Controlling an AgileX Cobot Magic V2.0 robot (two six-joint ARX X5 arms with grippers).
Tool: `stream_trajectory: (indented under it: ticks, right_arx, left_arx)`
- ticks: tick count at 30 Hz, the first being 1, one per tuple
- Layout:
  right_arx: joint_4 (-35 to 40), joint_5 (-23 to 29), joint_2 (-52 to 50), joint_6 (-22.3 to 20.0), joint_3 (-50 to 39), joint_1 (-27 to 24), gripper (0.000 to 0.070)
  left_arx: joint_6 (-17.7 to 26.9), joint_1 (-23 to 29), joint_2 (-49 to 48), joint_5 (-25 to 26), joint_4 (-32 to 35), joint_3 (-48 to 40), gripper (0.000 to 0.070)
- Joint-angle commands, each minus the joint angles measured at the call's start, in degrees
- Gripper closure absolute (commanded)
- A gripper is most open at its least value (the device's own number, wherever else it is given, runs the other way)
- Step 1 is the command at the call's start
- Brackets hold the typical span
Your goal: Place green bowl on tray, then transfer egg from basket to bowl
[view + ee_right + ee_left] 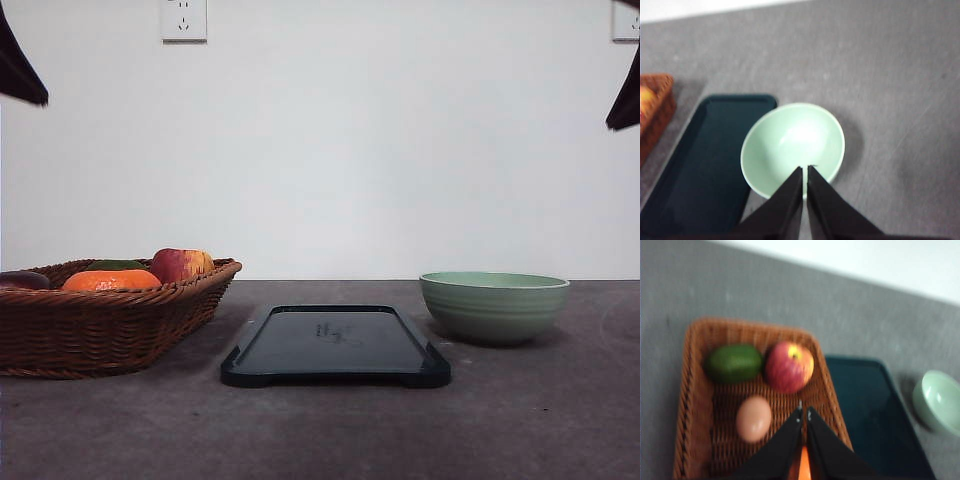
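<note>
Right gripper, fingers pressed together and empty, hangs over the bowl, which sits at three o'clock from the tray; left gripper, likewise closed, hangs over the basket.

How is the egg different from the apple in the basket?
The egg is plain tan all over, but the apple is red with yellow patches. The egg is smaller than the apple. The apple lies next to a green fruit; the egg lies alone. Both are smooth, rounded, and rest in the basket.
</note>
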Motion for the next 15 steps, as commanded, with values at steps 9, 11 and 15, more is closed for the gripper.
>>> stream_trajectory:
  ticks: [9, 11, 15]
  right_arx:
    - [-2.5, -0.1, 5.7, -2.6, 3.9, 0.0, 0.0644]
    - [-2.5, -0.1, 5.7, -3.0, 3.9, 0.0, 0.0537]
    - [-2.9, -0.1, 5.7, -2.7, 3.9, 0.0, 0.0427]
  left_arx:
    - [5.0, -1.3, 4.1, 0.3, -3.4, 3.2, 0.0605]
    - [5.5, -1.3, 4.1, 0.3, -3.4, 3.2, 0.0469]
    - [5.6, -1.3, 4.1, 0.3, -3.5, 3.2, 0.0391]
